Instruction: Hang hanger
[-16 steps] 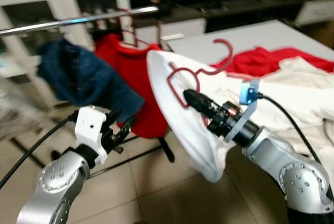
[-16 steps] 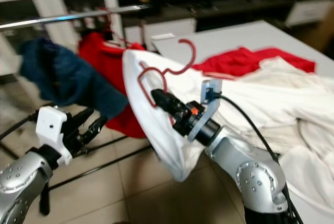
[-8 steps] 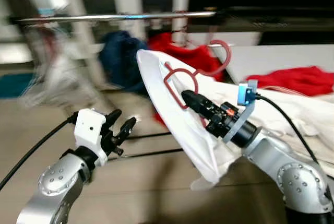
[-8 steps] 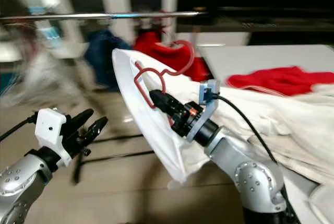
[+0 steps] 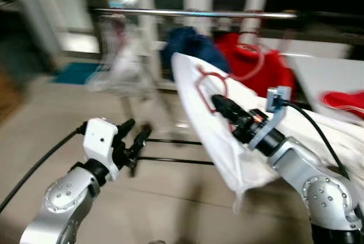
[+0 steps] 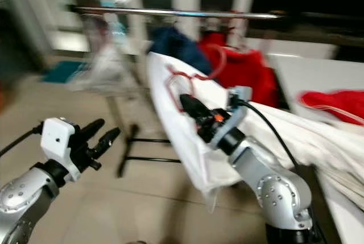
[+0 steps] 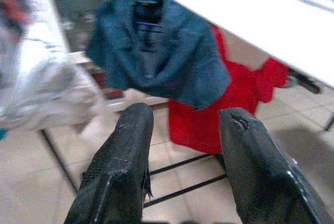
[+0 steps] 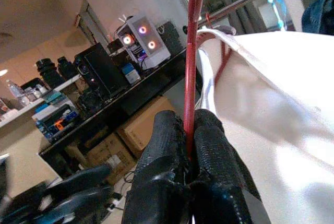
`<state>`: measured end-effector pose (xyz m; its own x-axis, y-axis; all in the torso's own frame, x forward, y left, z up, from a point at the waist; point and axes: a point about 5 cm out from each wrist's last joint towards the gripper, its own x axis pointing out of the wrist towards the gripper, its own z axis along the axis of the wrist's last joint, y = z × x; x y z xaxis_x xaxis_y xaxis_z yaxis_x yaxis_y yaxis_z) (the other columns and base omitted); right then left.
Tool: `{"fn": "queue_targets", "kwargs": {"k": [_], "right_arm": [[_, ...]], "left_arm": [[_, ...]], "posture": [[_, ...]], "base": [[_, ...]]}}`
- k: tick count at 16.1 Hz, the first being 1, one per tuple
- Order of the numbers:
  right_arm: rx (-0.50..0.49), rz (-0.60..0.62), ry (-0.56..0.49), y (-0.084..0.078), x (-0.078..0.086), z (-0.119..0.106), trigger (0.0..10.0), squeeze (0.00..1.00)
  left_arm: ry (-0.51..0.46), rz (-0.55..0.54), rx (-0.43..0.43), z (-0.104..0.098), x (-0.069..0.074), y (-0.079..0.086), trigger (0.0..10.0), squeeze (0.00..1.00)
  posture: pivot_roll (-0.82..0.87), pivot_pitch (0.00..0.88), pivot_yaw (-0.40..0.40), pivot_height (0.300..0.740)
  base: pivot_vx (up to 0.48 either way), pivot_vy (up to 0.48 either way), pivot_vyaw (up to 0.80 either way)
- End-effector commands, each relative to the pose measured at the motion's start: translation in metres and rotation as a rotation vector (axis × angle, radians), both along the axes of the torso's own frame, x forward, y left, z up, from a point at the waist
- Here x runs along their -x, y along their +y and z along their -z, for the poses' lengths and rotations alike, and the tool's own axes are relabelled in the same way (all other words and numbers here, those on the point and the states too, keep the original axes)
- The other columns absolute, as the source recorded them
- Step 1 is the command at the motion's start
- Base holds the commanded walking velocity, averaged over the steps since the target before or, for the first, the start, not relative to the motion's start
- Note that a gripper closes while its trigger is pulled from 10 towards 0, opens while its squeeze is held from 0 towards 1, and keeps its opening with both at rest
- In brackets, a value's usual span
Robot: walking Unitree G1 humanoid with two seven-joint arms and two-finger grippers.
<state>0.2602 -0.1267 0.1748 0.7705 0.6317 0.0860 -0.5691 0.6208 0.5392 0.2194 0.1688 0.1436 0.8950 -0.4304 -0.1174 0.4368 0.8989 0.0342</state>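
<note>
Tiled floor (image 5: 68, 107) runs under a metal rail (image 5: 193, 12) already carrying a blue top (image 7: 156, 62) and a red one (image 5: 259, 67). Right hand (image 8: 190, 153) is clamped on the red hanger (image 5: 211, 87), draped in white cloth (image 5: 216, 136) (light, floppy, likely to swing; thin wire best pinched near the hook). Left hand (image 7: 182, 151) is spread, empty. Right wrist view alone shows the pinch.

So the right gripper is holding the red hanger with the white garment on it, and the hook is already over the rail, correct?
Not quite. The right gripper does hold the red hanger with the white garment on it, but the hook is not over the rail yet. The left eye view shows the hook hanging below the rail, apart from it.
</note>
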Motion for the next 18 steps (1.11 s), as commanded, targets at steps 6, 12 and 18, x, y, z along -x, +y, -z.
{"fn": "queue_targets", "kwargs": {"k": [6, 12, 18], "right_arm": [[0.096, 0.134, -0.005, -0.003, -0.011, 0.006, 10.0, 0.0], [0.119, 0.148, 0.007, -0.002, -0.011, 0.012, 10.0, 0.0], [0.132, 0.162, 0.009, -0.003, -0.012, 0.014, 10.0, 0.0]], "left_arm": [[0.002, -0.009, -0.002, -0.002, -0.002, 0.001, 10.0, 0.0], [0.008, -0.01, -0.001, -0.001, -0.001, 0.001, 10.0, 0.0], [0.009, -0.01, -0.001, 0.0, -0.001, 0.0, 10.0, 0.0]], "posture": [[0.14, 0.0, 0.01, 0.74], [0.14, 0.0, 0.006, 0.74], [0.14, 0.0, 0.006, 0.74]], "base": [[0.0, 0.044, 0.39], [0.0, 0.314, 0.0], [0.0, 0.317, 0.0]]}}
